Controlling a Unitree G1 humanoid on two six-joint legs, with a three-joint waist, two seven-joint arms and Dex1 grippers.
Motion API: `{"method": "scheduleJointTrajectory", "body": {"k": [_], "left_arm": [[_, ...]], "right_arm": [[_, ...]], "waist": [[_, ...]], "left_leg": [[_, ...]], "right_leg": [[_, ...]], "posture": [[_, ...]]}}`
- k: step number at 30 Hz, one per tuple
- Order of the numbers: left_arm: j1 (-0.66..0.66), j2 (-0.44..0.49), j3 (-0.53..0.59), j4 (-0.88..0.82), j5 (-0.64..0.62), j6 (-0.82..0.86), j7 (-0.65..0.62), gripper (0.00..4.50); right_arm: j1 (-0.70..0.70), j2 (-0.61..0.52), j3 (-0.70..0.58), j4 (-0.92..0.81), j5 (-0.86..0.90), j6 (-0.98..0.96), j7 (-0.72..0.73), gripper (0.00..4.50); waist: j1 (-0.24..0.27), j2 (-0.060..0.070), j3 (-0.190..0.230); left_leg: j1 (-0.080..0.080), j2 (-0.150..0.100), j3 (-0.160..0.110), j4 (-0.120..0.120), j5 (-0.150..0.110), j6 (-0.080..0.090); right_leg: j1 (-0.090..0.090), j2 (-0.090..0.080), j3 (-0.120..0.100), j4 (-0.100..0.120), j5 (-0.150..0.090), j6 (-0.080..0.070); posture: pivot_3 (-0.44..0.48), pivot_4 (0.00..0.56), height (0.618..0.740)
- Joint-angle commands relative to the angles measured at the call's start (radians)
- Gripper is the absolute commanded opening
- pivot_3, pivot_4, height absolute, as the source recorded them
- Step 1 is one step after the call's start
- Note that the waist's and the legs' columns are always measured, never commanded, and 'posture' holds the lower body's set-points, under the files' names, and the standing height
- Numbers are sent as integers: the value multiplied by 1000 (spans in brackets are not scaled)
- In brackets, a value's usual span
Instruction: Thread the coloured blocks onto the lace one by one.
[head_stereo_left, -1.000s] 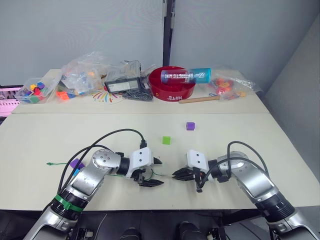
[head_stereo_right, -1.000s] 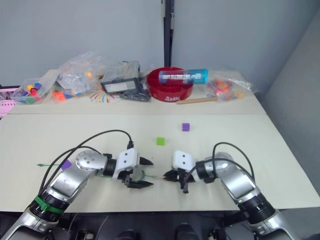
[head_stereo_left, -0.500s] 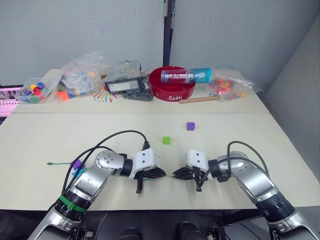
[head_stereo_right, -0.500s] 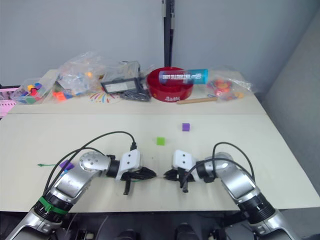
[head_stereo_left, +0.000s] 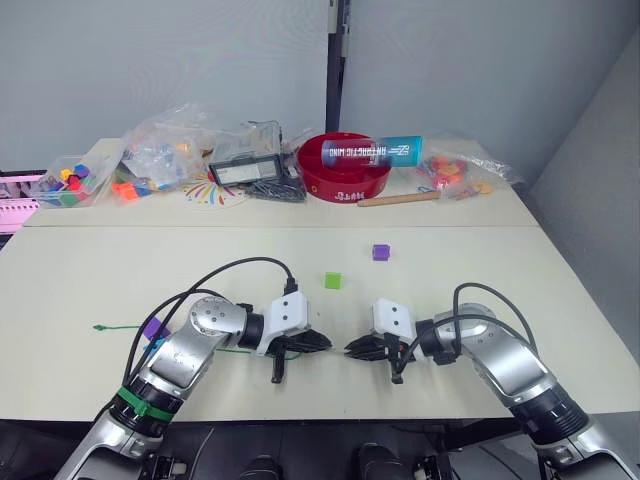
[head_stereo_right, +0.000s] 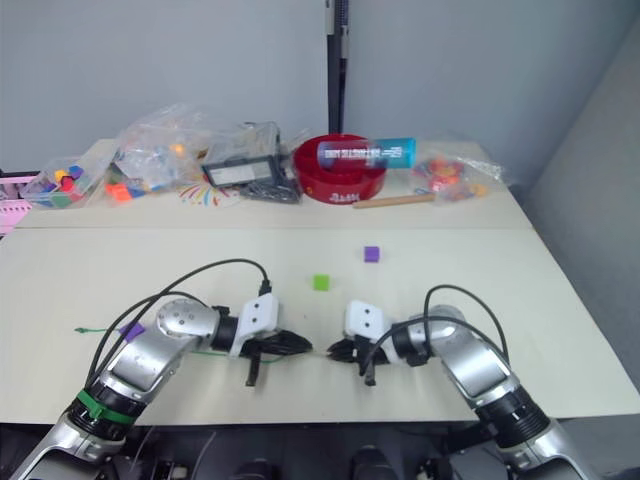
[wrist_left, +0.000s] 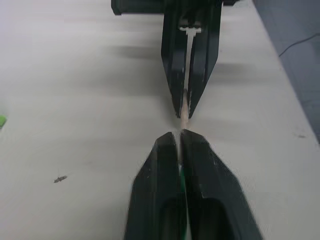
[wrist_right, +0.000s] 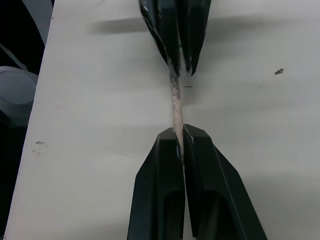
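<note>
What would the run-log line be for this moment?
left pincer: shut on lace tip | right pincer: shut on lace tip | light green cube, purple cube: loose on table, unthreaded

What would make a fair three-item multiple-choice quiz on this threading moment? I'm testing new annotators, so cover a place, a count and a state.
1. Where is the light green cube?
A. On the table beyond the two grippers
B. Inside the red bowl
C. Between the left gripper's fingers

2. How many purple cubes lie loose on the table?
A. None
B. Two
C. Five

3. How is the pale lace tip held?
A. Lying free on the table
B. Pinched at both ends by the two grippers
C. Hanging from one gripper only

Answers:
1. A: it sits on the bare table past the left gripper and right gripper.
2. B: one purple cube lies farther back, another purple cube beside the left arm.
3. B: both wrist views show shut fingers on either end of the tip.
</note>
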Motion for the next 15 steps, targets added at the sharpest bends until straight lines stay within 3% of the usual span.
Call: {"method": "scheduleJointTrajectory", "body": {"k": [1,3,14,15], "left_arm": [[-17,17,-4,-37,23,-15,2,1494],[-16,18,-23,-36,40,-15,5,2136],[-47,-30,-66,24,104,-45,26,2136],[-46,-30,-65,24,104,-44,25,1582]], "right_arm": [[-12,-1,-18,-22,5,-7,-1,0],[-13,0,-17,-21,5,-6,-1,0],[-10,-1,-19,-30,6,0,-6,0],[-10,-1,-19,-30,6,0,-6,0]], "waist": [[1,0,0],[0,0,0],[0,0,0],[0,0,0]], "left_leg": [[0,0,0,0,0,0],[0,0,0,0,0,0],[0,0,0,0,0,0],[0,0,0,0,0,0]], "right_leg": [[0,0,0,0,0,0],[0,0,0,0,0,0],[0,0,0,0,0,0],[0,0,0,0,0,0]], "posture": [[0,150,731],[0,150,731],[0,150,731],[0,150,731]]}}
